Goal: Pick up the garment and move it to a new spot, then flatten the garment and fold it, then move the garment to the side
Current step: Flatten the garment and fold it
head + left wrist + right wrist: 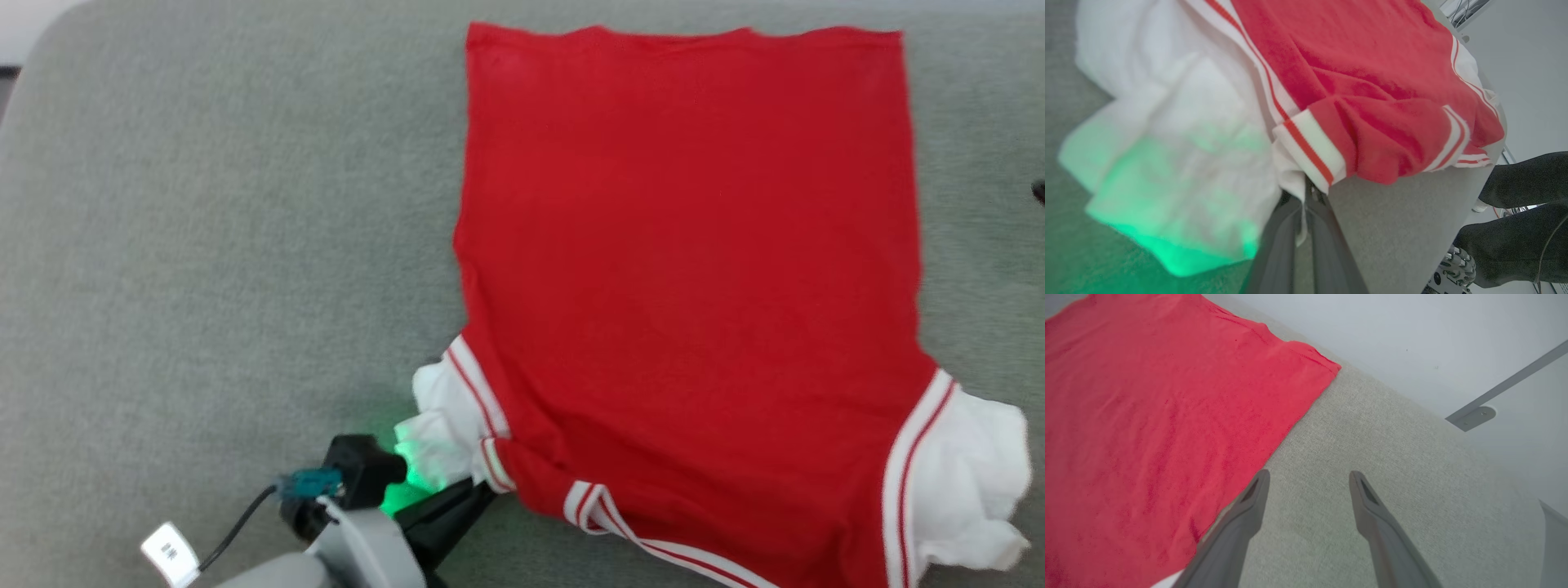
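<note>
Grey cloth surface (204,245), pale wall (1412,326) (metal bracket (1474,414))

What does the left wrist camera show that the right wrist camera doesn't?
Left wrist view: a white sleeve with striped trim, partly lit green, and the left gripper pinched shut on the cloth there. Right wrist view: the right gripper, open over the grey surface, plus a pale wall and a metal bracket. Both: the garment, its red body lying on that grey surface.

I count one garment (686,245) on one worktop (204,245), plus a left gripper (1305,199) and a right gripper (1308,478), two fingers (1372,514) each.
</note>
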{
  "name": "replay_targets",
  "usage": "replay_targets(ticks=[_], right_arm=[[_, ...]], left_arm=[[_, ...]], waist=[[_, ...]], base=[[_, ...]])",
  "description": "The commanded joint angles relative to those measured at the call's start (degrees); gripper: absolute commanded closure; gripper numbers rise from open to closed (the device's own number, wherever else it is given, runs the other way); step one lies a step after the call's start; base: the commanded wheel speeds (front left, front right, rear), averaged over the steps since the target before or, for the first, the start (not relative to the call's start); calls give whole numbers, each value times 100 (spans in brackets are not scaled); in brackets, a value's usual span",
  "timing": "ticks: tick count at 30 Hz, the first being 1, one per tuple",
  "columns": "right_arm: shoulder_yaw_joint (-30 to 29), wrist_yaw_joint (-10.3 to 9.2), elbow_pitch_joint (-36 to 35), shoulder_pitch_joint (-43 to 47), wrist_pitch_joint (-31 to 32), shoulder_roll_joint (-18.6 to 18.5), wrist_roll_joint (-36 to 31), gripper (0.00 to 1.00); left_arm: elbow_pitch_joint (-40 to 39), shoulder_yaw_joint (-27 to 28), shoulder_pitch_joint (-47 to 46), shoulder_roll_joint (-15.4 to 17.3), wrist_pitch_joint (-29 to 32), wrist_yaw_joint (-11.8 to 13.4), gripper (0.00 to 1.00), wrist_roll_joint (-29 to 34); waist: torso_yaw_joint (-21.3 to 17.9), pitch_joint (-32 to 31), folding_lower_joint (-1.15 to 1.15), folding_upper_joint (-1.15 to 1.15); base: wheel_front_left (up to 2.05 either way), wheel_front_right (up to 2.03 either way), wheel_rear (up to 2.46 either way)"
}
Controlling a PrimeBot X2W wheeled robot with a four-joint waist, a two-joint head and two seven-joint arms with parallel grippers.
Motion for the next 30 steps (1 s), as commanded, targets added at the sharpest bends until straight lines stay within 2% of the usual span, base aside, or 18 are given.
replay_targets(ticks=[1,5,8,11,14,17,24,25,26,30], right_arm=[[33,-9,173,-260,203,171,-115,0],[248,-9,1270,-1305,1196,983,-497,0],[240,-9,2105,-2024,1575,1349,-826,0],[-39,-9,3067,-2591,1731,1743,-1056,0],[-30,-9,3774,-2997,1864,1959,-1450,0],[-44,-9,4260,-3186,2054,2121,-1569,0],[55,-8,4750,-3211,2141,2346,-1580,0],[119,-3,4725,-3185,2164,2378,-1532,60],[154,-3,4699,-3168,2160,2387,-1475,100],[208,-5,4599,-3133,2007,2253,-1277,100]], left_arm=[[31,-2,-108,-86,34,-4,100,61],[54,-20,-352,-241,62,-57,100,148],[153,-59,-528,-376,83,-85,100,205],[241,-82,-652,-467,61,-102,100,201],[341,-110,-749,-523,48,-108,100,227],[434,-140,-808,-571,34,-108,100,209],[491,-234,-864,-610,-14,-94,100,115],[501,-238,-872,-599,-15,-93,100,103],[512,-239,-876,-590,-23,-93,100,86],[580,-160,-837,-532,-45,-88,100,74]], waist=[[324,329,0,0],[619,675,0,0],[849,874,0,0],[1022,1027,0,0],[1141,1148,0,0],[1197,1231,0,0],[1190,1324,0,0],[1173,1324,0,0],[1152,1316,0,0],[1044,1175,0,0]], base=[[0,0,0],[0,0,0],[0,0,0],[0,0,0],[0,0,0],[0,0,0],[0,0,0],[0,0,0],[0,0,0],[0,0,0]])
